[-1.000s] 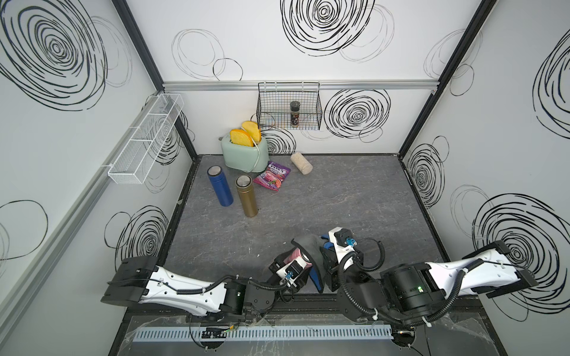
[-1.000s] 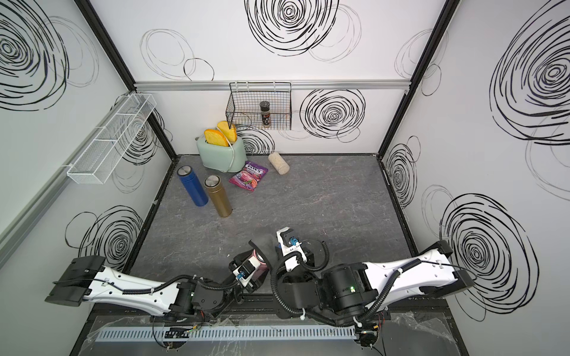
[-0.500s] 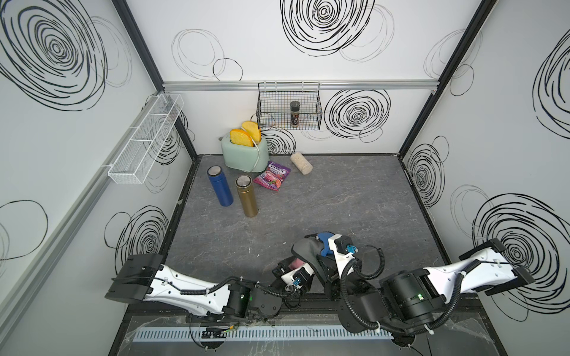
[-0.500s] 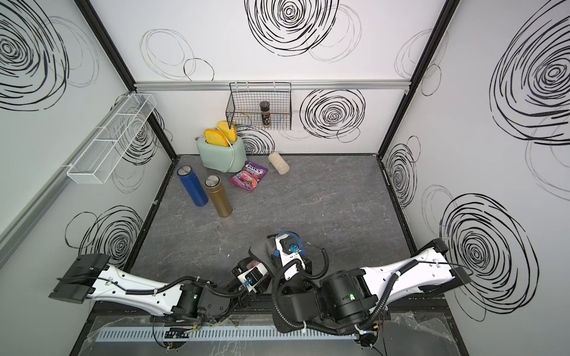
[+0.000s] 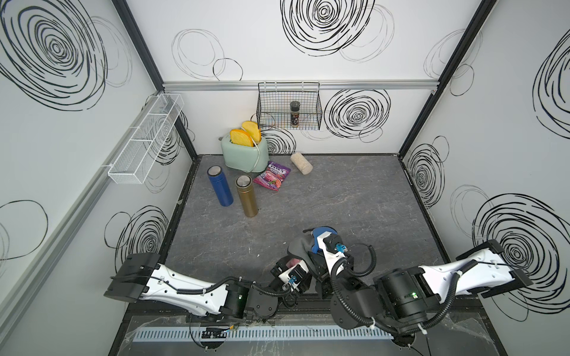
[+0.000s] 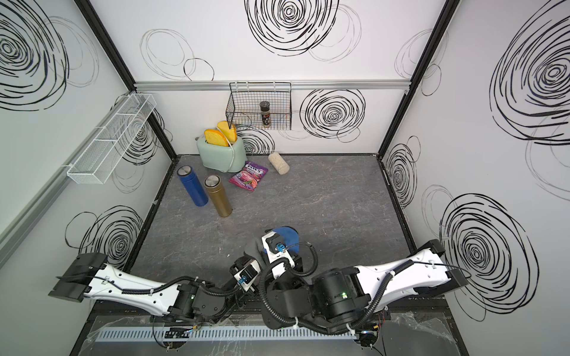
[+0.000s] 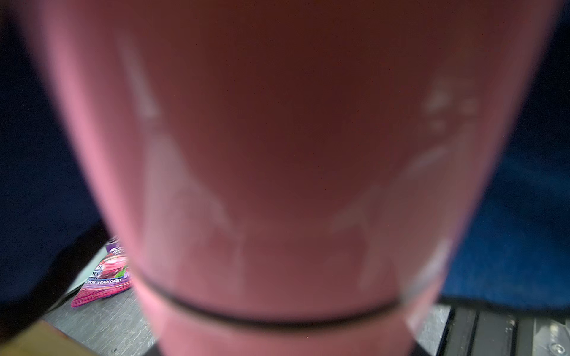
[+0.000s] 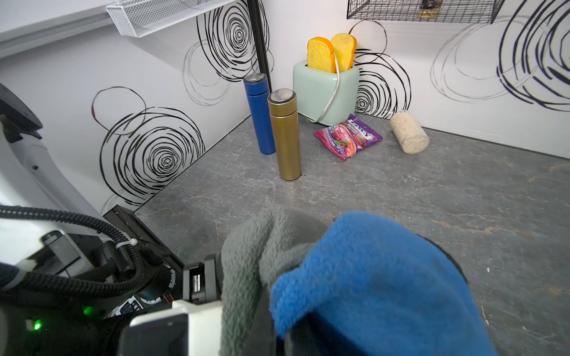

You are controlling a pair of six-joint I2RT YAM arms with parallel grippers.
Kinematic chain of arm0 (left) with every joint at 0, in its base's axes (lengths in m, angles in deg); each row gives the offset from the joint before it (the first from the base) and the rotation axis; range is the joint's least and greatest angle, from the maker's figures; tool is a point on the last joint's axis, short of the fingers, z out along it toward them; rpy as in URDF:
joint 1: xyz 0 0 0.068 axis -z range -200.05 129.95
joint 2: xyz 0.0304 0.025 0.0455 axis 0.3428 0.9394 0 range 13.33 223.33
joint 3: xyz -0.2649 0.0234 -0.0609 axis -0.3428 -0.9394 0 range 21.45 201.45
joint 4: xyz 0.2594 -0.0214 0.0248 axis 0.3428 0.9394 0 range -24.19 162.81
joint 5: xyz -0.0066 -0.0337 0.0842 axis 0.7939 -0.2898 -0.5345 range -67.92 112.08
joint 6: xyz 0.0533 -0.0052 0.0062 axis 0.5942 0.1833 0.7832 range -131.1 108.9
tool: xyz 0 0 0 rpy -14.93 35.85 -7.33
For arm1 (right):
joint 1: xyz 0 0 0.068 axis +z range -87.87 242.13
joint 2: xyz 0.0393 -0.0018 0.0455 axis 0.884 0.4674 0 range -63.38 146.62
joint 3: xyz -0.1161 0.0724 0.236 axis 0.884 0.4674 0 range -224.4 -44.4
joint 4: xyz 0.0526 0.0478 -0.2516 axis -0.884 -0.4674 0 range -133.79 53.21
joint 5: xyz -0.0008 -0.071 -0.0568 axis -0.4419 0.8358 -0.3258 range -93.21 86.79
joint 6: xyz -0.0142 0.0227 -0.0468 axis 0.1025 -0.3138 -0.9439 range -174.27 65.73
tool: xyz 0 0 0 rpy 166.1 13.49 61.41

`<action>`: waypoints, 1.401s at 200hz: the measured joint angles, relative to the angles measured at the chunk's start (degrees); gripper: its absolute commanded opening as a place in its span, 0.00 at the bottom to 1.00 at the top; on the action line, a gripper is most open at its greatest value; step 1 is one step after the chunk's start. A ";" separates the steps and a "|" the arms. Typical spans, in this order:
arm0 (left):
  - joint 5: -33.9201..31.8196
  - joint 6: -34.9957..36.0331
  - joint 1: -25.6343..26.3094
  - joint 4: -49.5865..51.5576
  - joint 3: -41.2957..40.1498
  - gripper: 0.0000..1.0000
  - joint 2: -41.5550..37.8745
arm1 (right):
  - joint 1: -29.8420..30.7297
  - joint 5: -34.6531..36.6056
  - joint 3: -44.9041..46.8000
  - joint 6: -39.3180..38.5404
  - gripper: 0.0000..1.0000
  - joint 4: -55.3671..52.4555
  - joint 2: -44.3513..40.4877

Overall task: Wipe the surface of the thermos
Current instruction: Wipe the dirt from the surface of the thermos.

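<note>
A pink thermos (image 7: 277,154) fills the left wrist view; only a sliver of it (image 5: 292,263) shows in a top view. My left gripper (image 5: 290,272) is shut on it near the table's front edge. A blue and grey cloth (image 8: 370,277) is draped over the thermos's top, seen in both top views (image 5: 320,231) (image 6: 285,233). My right gripper (image 5: 311,249) is shut on the cloth; its fingers are hidden under the fabric. Blue cloth (image 7: 509,231) hangs beside the thermos body.
A blue flask (image 5: 219,185) and a gold flask (image 5: 246,194) stand at the back left. Behind them are a mint toaster (image 5: 245,154), a purple snack bag (image 5: 272,179) and a lying grain jar (image 5: 301,163). A wire basket (image 5: 288,108) hangs on the back wall.
My right gripper has slid the cloth a little to the left and farther back over the thermos's top. The left gripper still holds the thermos in about the same place.
</note>
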 measured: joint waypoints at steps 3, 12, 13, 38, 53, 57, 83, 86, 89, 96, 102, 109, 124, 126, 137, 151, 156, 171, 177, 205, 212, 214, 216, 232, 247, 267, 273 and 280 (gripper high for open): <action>-0.02 0.04 0.00 0.33 0.00 0.00 -0.04 | 0.07 0.11 -0.28 0.44 0.00 -0.55 0.33; -0.02 0.20 0.00 1.31 0.00 0.00 -0.17 | 0.37 0.50 -0.57 3.23 0.00 -2.69 0.74; -0.02 0.20 0.00 1.53 0.00 0.00 -0.20 | 0.44 0.55 -0.57 3.76 0.00 -2.97 0.74; 0.72 0.90 0.15 2.64 -0.07 0.00 -0.55 | 1.01 0.28 1.01 7.56 0.00 -6.25 -1.99; 1.33 0.98 0.22 1.81 -0.07 0.00 -1.07 | 0.46 -1.03 2.38 5.27 0.00 -5.46 -5.35; 1.51 1.01 0.24 1.40 -0.04 0.00 -1.25 | 0.22 -1.53 2.60 4.70 0.00 -5.03 -6.14; 1.88 1.14 0.90 -0.37 1.51 0.00 -1.55 | -2.10 -4.07 2.34 -2.25 0.00 0.22 -8.57; 1.88 1.18 1.03 -0.42 1.70 0.00 -1.55 | -2.27 -4.17 2.14 -2.91 0.00 0.81 -8.22; 1.86 1.18 1.14 -0.52 1.84 0.00 -1.55 | -2.38 -4.22 1.86 -3.65 0.00 1.27 -7.91; 1.81 1.29 1.42 -0.96 1.97 0.00 -1.60 | -2.56 -4.55 0.92 -5.03 0.00 2.56 -6.71; 1.73 1.36 1.66 -1.16 1.97 0.00 -1.70 | -2.62 -4.76 -0.04 -5.77 0.00 3.48 -5.31; 1.57 1.38 1.92 -1.05 1.97 0.00 -1.88 | -2.62 -4.81 -1.20 -6.64 0.00 4.44 -3.23; 0.90 1.36 2.21 0.48 1.97 0.00 -1.88 | -2.10 -4.31 -3.74 -6.88 0.00 5.70 1.46; 0.85 1.40 2.21 0.72 1.95 0.00 -1.88 | -2.03 -4.26 -3.98 -6.73 0.00 5.66 1.90; 0.02 1.07 2.43 2.01 1.46 0.00 -2.05 | -1.38 -2.25 -5.22 -5.18 0.00 4.37 4.61; -0.20 1.25 2.73 3.56 0.68 0.00 -2.47 | -0.83 -1.49 -5.29 -1.77 0.00 1.53 5.42; -0.17 1.36 2.78 4.15 0.66 0.00 -2.47 | -0.55 -1.40 -5.20 -0.20 0.00 0.46 5.35; 0.74 2.23 2.86 5.29 0.66 0.00 -2.47 | 0.39 -1.57 -3.98 4.02 0.00 -1.66 3.98; 1.18 2.60 2.93 5.53 0.66 0.00 -2.47 | 0.70 -1.62 -2.89 5.77 0.00 -2.14 2.82; 2.67 3.50 3.39 6.58 0.66 0.00 -2.54 | 1.57 -2.12 5.99 12.20 0.00 -2.64 -9.27; 2.58 3.45 3.43 5.81 0.68 0.00 -2.91 | 1.55 -2.40 9.35 13.03 0.00 -2.95 -13.90; 2.56 3.41 3.43 5.53 0.68 0.00 -3.10 | 1.51 -2.47 10.45 13.14 0.00 -3.17 -15.61; 2.54 3.43 3.41 5.11 0.68 0.00 -3.30 | 1.51 -2.51 11.58 13.18 0.00 -3.10 -17.25; 2.34 3.19 3.39 2.67 0.79 0.00 -5.25 | 1.49 -3.04 18.95 13.31 0.00 -2.43 -27.56; 2.82 2.32 2.93 1.01 0.87 0.00 -6.99 | 1.31 -3.02 23.65 13.49 0.00 -1.73 -34.80; 6.40 -1.25 0.66 0.81 0.87 0.00 -9.35 | 0.79 -3.17 27.06 14.58 0.00 -1.38 -37.00; 8.24 -2.95 -0.59 0.90 0.87 0.00 -10.14 | 0.57 -3.34 27.78 15.02 0.00 -1.40 -36.72; 10.95 -5.51 -2.71 1.07 0.83 0.00 -11.28 | 0.39 -3.65 28.52 15.67 0.00 -1.40 -36.33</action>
